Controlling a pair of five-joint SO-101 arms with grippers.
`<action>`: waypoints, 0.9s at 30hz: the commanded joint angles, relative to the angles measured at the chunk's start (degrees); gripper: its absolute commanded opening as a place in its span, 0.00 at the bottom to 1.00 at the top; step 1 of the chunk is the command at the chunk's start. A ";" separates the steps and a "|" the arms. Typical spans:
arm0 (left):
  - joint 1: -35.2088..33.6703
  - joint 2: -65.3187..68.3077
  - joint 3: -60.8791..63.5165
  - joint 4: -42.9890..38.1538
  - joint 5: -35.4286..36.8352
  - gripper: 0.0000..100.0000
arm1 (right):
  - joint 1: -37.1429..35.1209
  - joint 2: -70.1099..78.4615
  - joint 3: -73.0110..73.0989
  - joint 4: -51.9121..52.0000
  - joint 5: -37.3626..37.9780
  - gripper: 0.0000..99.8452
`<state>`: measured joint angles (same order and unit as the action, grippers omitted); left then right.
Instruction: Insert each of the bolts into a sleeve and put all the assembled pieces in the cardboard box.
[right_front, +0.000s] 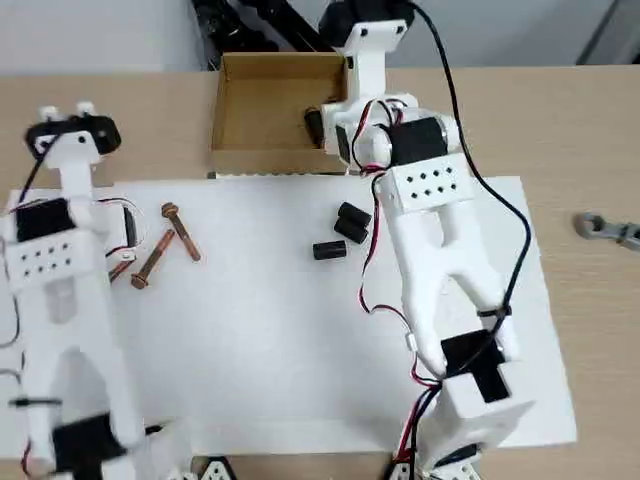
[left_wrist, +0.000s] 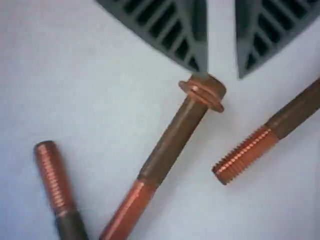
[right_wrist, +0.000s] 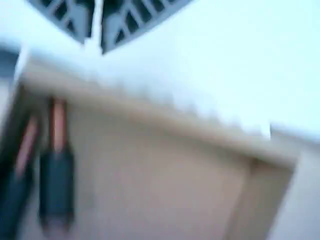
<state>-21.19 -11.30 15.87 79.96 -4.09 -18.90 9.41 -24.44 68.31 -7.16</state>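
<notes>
Three copper bolts lie on the white mat at the left: one (right_front: 181, 230), a second (right_front: 151, 260), and a third (right_front: 121, 266) partly under my left arm. My left gripper (left_wrist: 220, 65) hovers open just above them, one fingertip (left_wrist: 197, 57) at the flanged head of the middle bolt (left_wrist: 175, 135). The other bolts (left_wrist: 55, 185) (left_wrist: 265, 137) lie on either side. Three black sleeves (right_front: 343, 232) sit mid-mat. My right gripper (right_wrist: 97, 35) is shut and empty over the near wall of the cardboard box (right_front: 225, 110). Inside the box (right_wrist: 150, 125) lie two assembled pieces (right_wrist: 56, 185) (right_wrist: 17, 192).
The white mat (right_front: 270, 340) covers most of the wooden table. A metal tool (right_front: 603, 229) lies off the mat at the far right. Cables hang along my right arm (right_front: 440, 260), which passes beside the sleeves.
</notes>
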 joint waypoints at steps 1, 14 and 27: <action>-0.44 4.92 -3.12 0.53 -9.14 0.04 | 0.48 -3.82 -2.55 4.53 -0.35 0.00; -7.74 12.48 -3.38 -4.04 -43.08 0.04 | 0.40 -3.91 -2.55 11.74 -3.87 0.00; -9.58 21.54 -3.38 -11.43 -48.62 0.09 | 0.31 -3.91 -2.55 11.82 -3.87 0.00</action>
<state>-30.51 9.45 15.25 70.29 -52.44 -18.81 9.23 -24.44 79.91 -10.42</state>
